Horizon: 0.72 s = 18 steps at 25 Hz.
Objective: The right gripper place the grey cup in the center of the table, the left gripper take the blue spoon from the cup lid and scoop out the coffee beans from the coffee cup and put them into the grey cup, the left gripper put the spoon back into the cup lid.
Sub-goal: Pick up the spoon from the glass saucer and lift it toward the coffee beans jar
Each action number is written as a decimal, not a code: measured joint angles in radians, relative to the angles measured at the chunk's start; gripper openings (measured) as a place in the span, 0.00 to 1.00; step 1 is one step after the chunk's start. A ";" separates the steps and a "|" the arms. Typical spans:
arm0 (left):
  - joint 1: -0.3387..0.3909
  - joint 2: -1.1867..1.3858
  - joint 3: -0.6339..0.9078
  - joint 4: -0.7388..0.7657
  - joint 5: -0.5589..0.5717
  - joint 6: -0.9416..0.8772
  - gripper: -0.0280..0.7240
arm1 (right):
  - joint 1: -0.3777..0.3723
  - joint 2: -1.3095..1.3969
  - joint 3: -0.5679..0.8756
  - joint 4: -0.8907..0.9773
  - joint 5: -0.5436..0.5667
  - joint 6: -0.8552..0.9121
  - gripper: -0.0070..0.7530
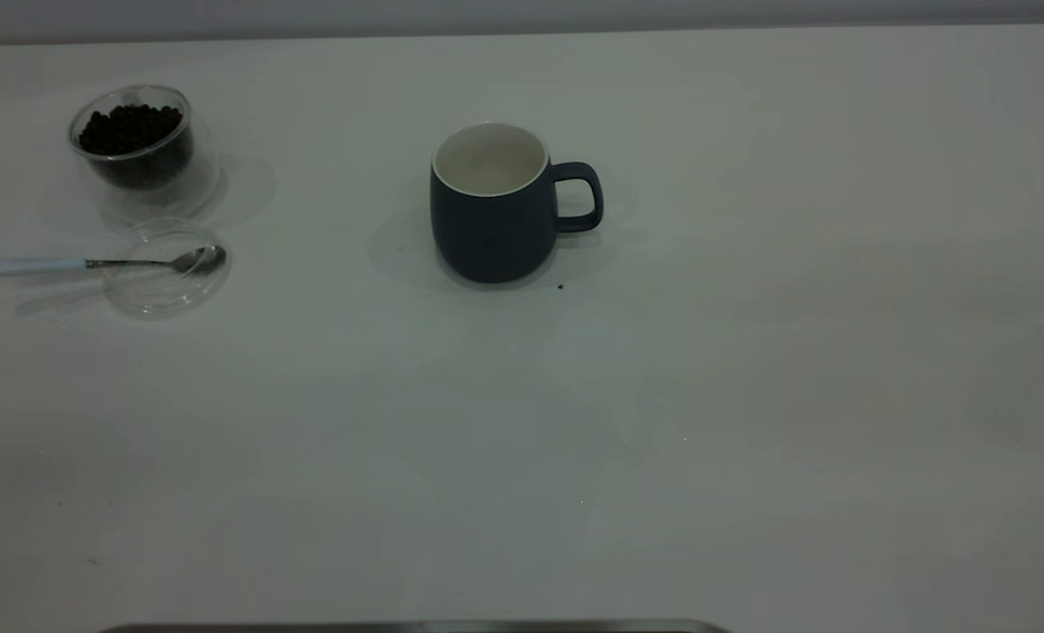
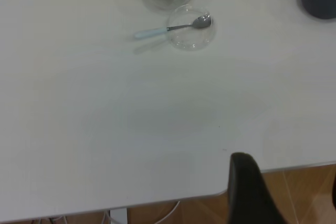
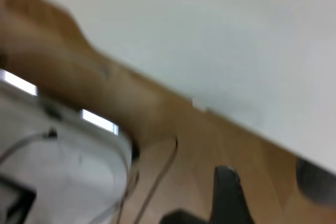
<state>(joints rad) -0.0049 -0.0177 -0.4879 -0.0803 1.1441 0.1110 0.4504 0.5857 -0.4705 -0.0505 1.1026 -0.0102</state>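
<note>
spoon: blue spoon (image 1: 104, 262) upper left, light, slippery, I'd pinch its pale handle
my grippers: can't tell either's state

A brown wooden floor (image 3: 173, 129) lies below. A thin white cable (image 2: 167, 209) runs over it. A shiny grey metal box (image 3: 58, 166) sits nearby.

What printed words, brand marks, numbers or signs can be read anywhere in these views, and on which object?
None can be read in any view.
Dark slate-grey ceramic mug: plain, no mark showing.
Clear double-walled glass cup: no label.
Pale-blue-handled metal spoon and clear round lid: bare.
Off-white table: unmarked.
</note>
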 joint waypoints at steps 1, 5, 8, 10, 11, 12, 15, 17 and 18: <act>0.000 0.000 0.000 0.000 0.000 0.000 0.64 | -0.021 -0.037 0.000 0.000 -0.001 0.000 0.62; 0.000 0.000 0.000 0.000 0.000 0.000 0.64 | -0.155 -0.196 0.000 0.000 -0.001 0.000 0.62; 0.000 0.000 0.000 0.000 0.000 0.000 0.64 | -0.263 -0.347 0.000 -0.001 0.004 0.000 0.62; 0.000 0.000 0.000 0.000 0.000 0.000 0.64 | -0.313 -0.460 0.000 -0.002 0.009 0.000 0.62; 0.000 0.000 0.000 0.000 0.000 0.000 0.64 | -0.332 -0.508 0.000 -0.002 0.011 0.000 0.62; 0.000 0.000 0.000 0.000 0.000 0.000 0.64 | -0.348 -0.558 0.000 -0.002 0.016 0.000 0.62; 0.000 0.000 0.000 0.000 0.000 -0.001 0.64 | -0.370 -0.601 0.000 -0.002 0.024 0.000 0.62; 0.000 0.000 0.000 0.000 0.000 -0.001 0.64 | -0.365 -0.602 0.000 -0.002 0.024 0.000 0.62; 0.000 0.000 0.000 0.000 0.000 -0.001 0.64 | -0.356 -0.602 0.000 -0.002 0.024 0.000 0.62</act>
<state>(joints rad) -0.0049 -0.0177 -0.4879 -0.0803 1.1441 0.1099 0.0939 -0.0161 -0.4705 -0.0525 1.1262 -0.0102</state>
